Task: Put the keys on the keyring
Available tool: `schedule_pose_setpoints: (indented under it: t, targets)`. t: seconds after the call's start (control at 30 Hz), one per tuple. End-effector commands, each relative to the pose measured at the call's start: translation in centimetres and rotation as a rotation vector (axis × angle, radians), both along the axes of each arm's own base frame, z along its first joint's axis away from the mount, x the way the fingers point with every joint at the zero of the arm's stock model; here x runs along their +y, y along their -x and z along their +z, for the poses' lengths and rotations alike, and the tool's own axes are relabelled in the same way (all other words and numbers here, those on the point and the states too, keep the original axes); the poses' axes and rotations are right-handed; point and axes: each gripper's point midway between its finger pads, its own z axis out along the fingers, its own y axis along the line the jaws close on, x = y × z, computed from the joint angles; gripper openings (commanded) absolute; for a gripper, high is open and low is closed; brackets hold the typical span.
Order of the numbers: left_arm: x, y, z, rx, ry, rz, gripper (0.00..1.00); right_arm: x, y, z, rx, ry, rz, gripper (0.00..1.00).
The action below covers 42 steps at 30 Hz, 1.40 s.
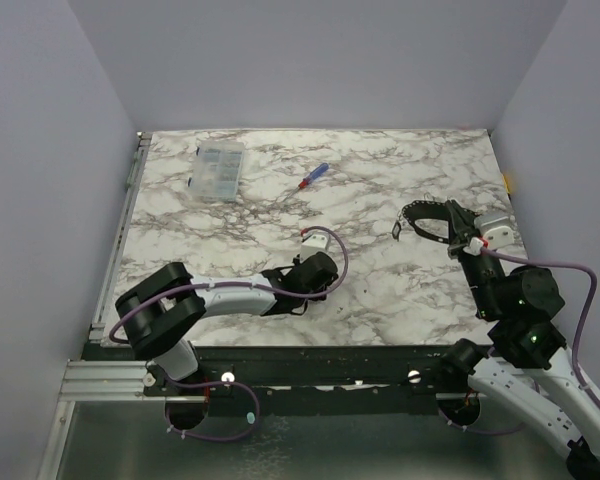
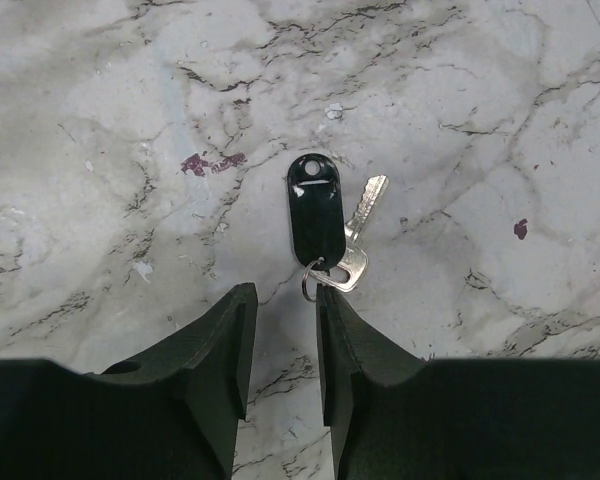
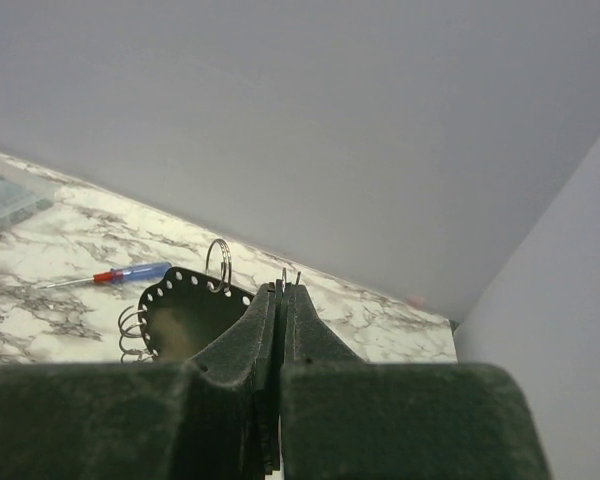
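In the left wrist view a black oval key tag and a bare silver key (image 2: 361, 232) lie flat on the marble table (image 2: 100, 150), joined by a small split ring (image 2: 310, 283). My left gripper (image 2: 285, 295) hovers just short of them, open with nothing between its fingers; its right fingertip (image 2: 332, 310) is next to the split ring. From above, the left gripper (image 1: 318, 275) hides them. My right gripper (image 3: 280, 290) is shut on the keyring (image 3: 185, 310), a dark perforated strip looped with several wire rings, held up at the right (image 1: 425, 215). A small dark tag (image 1: 396, 229) hangs from it.
A clear plastic compartment box (image 1: 217, 170) sits at the back left. A small red-and-blue screwdriver (image 1: 313, 176) lies mid-back, also seen from the right wrist as the screwdriver (image 3: 130, 273). Pale walls enclose the table on three sides.
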Motion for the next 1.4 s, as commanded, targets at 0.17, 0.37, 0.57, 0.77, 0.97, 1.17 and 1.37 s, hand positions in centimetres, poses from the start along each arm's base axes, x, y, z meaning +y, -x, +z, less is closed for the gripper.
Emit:
schedule_pose_setpoints:
  t: [0.17,0.37,0.57,0.77,0.97,1.17,1.37]
  targets:
    - [-1.7,-0.1,-0.9,0.068,0.037,0.005,0.37,0.0,0.5,0.6,-0.038,-0.024,0.018,0.00]
    - [-2.0,0.1,-1.8,0.091,0.029,0.005,0.32,-0.1,0.6,0.6,-0.039,-0.024,0.018,0.01]
    - [-1.7,0.0,-2.1,0.087,0.016,0.008,0.22,-0.1,0.6,0.5,-0.038,-0.022,0.018,0.01]
    - [-1.7,-0.1,-2.0,0.081,0.013,0.008,0.10,-0.1,0.5,0.5,-0.038,-0.021,0.017,0.01]
    - [-2.1,-0.4,-1.3,0.053,0.044,-0.006,0.00,-0.1,0.6,0.5,-0.037,-0.022,0.019,0.01]
    - [-2.0,-0.2,1.4,-0.023,0.085,-0.079,0.00,-0.1,0.8,0.5,-0.030,-0.012,0.027,0.01]
    - [-0.9,0.3,4.4,-0.111,0.096,-0.153,0.00,-0.2,0.9,0.6,-0.028,0.003,0.022,0.01]
